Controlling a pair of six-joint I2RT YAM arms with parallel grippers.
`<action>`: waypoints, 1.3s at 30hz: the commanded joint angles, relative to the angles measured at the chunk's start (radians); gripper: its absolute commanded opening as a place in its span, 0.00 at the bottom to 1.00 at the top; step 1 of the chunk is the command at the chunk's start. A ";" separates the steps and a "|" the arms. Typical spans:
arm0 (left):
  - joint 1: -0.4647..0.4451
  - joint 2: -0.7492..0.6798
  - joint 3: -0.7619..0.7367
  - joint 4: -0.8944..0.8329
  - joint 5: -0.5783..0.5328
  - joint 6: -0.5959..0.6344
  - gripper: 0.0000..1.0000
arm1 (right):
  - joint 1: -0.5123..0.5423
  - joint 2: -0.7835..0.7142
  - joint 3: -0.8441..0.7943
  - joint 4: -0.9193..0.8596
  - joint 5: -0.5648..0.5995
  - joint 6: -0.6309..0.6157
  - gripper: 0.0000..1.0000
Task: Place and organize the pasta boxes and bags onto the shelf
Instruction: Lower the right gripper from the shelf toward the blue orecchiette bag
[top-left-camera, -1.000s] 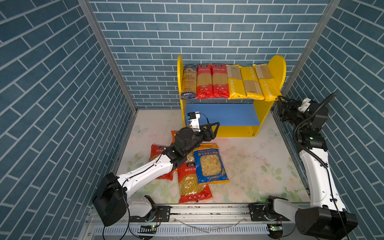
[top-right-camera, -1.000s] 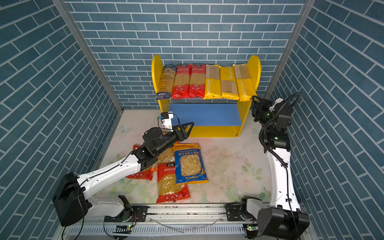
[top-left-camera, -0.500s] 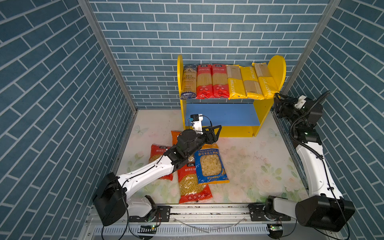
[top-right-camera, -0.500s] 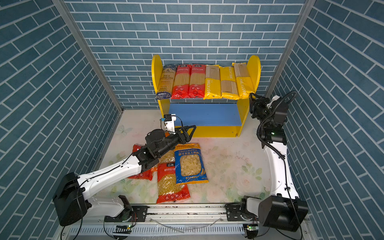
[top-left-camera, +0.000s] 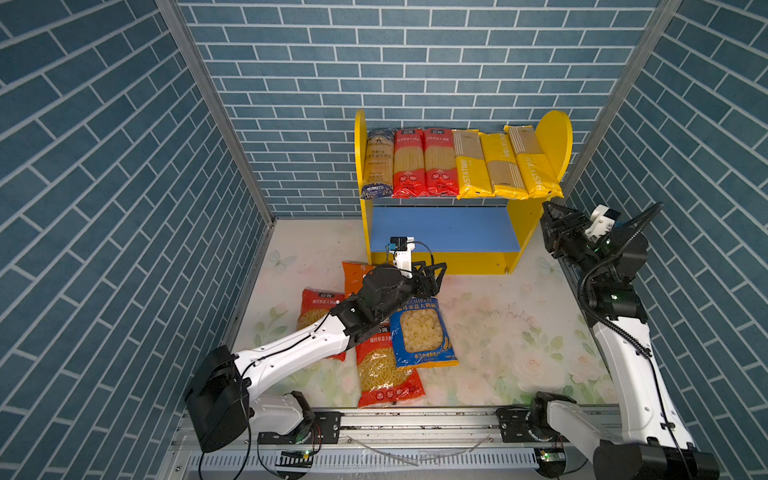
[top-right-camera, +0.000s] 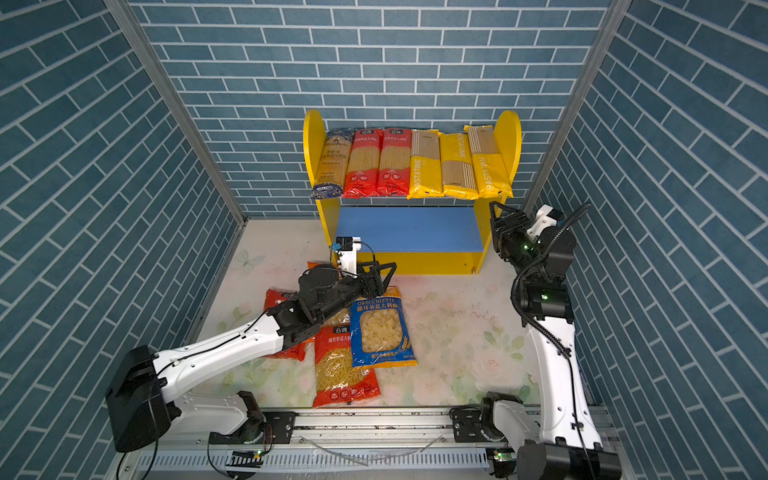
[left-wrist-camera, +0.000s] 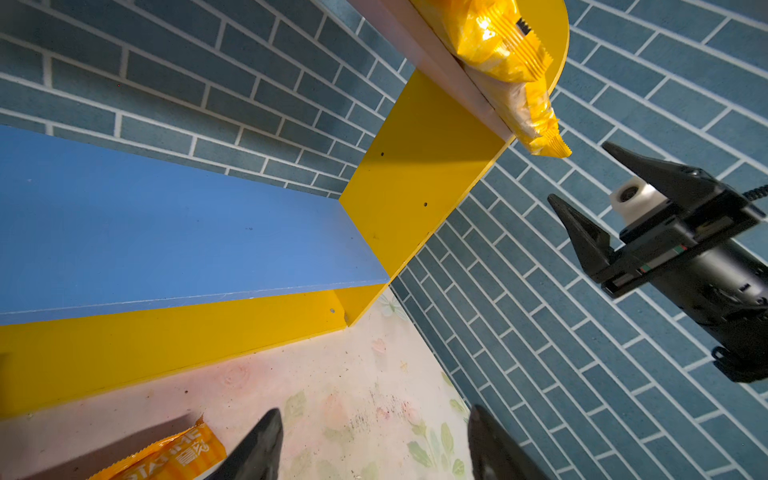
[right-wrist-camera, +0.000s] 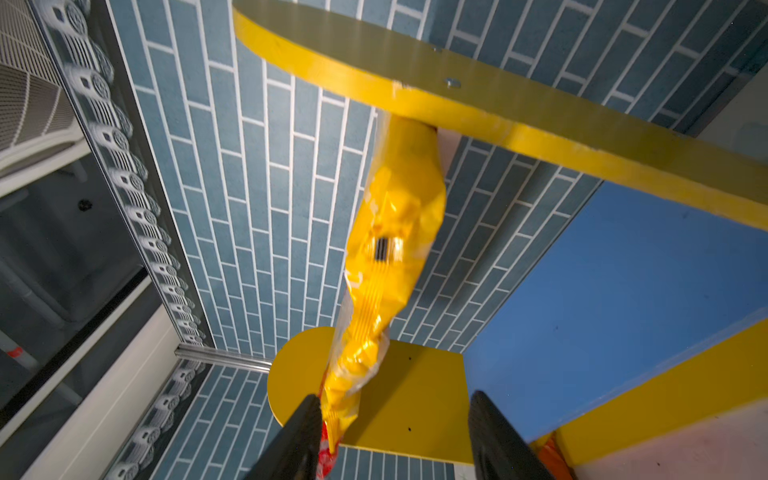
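**State.** Six packs (top-left-camera: 440, 166) lie side by side on the upper tier of the shelf (top-left-camera: 555, 137). The lower board (top-left-camera: 444, 228) is bare. Four bags lie on the table (top-left-camera: 498, 332) in front of it: orange bag (top-left-camera: 352, 276), two red bags (top-left-camera: 315, 307), and the blue bag (top-left-camera: 422, 332), which overlaps one red bag.

**Grippers.** Left gripper (top-left-camera: 437, 275): jaws apart, empty, above the blue bag's top edge. Right gripper (left-wrist-camera: 579, 172): jaws apart, empty, beside the shelf's right panel and near the overhanging end of the yellow pack (top-left-camera: 534, 166).

**Procedure (judged).**
1. Take the blue bag first, since it lies uppermost.
2. Grip its top seam, not the filled middle.
3. Lift it clear of the red bag beneath.
4. Slide it onto the lower board, well back.
5. Keep the right gripper clear of the shelf opening.
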 joint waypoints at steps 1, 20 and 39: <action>-0.011 0.015 0.019 -0.013 -0.009 0.032 0.71 | 0.060 -0.071 -0.103 -0.050 -0.002 -0.067 0.58; -0.057 0.063 0.005 -0.025 -0.030 0.029 0.71 | 0.490 0.017 -0.434 0.043 0.250 -0.053 0.51; -0.065 -0.059 -0.110 -0.255 -0.151 0.066 0.71 | 0.687 0.312 -0.438 0.208 0.275 -0.008 0.49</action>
